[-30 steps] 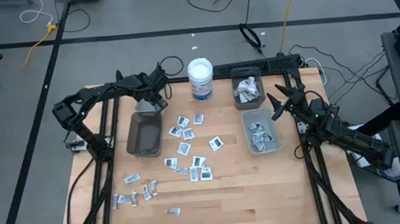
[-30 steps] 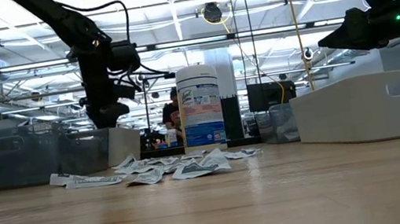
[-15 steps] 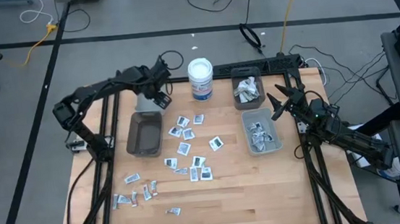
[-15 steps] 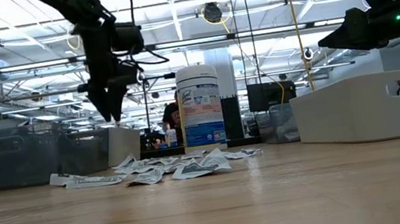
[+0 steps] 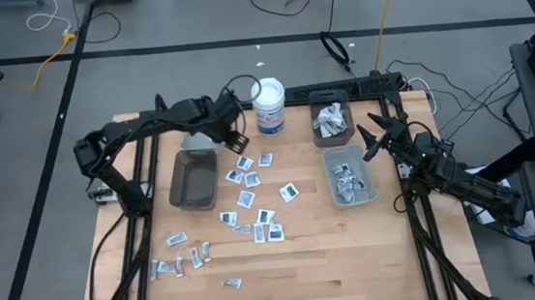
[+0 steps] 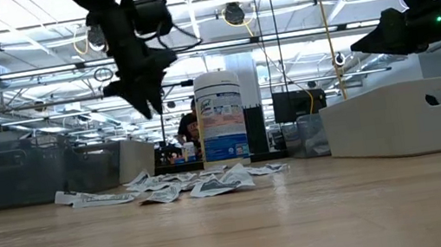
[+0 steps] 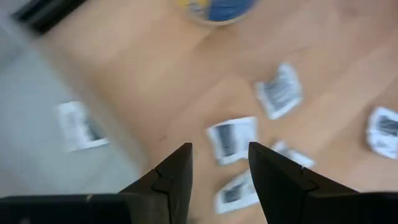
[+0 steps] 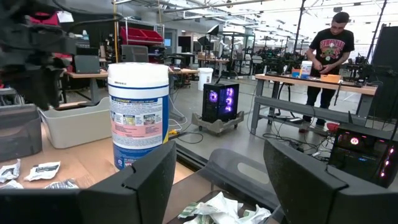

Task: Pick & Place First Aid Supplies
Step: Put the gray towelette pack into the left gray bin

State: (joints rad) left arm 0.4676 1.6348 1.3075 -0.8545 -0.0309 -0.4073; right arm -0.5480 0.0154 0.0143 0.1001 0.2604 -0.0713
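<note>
Pale wood, a plain plank tabletop point(image 5: 335, 261), runs bare along the near edge. On it lie the small flat white packets of first aid supplies point(image 5: 252, 198): a few strips sit alone near the front left, and a denser scatter fills the middle. From table height they blur into one low crumpled heap point(image 6: 186, 185), and their print cannot be read.

To the left of the scatter stands a dark grey rectangular plastic bin point(image 5: 192, 179); whether anything lies in it is hard to make out from above. A grey-white bin point(image 5: 350, 175) sits at the right with more packets in it, and another grey bin point(image 5: 331, 117) behind that one holds a crumpled pile.

The left gripper point(image 5: 237, 137) hangs in the air above the far edge of the scatter, between the dark bin and the white round tub with a blue label point(image 5: 269, 106). Its own camera looks down past both dark fingers point(image 7: 177, 171), which stand a moderate gap apart with nothing between them; the packets below are smeared and the tub is cut off at the frame edge.

The right gripper point(image 5: 371, 133) waits beside the right-hand bins, its fingers spread wide and empty.

Beyond the table, a person stands at a workbench point(image 8: 326, 78).
</note>
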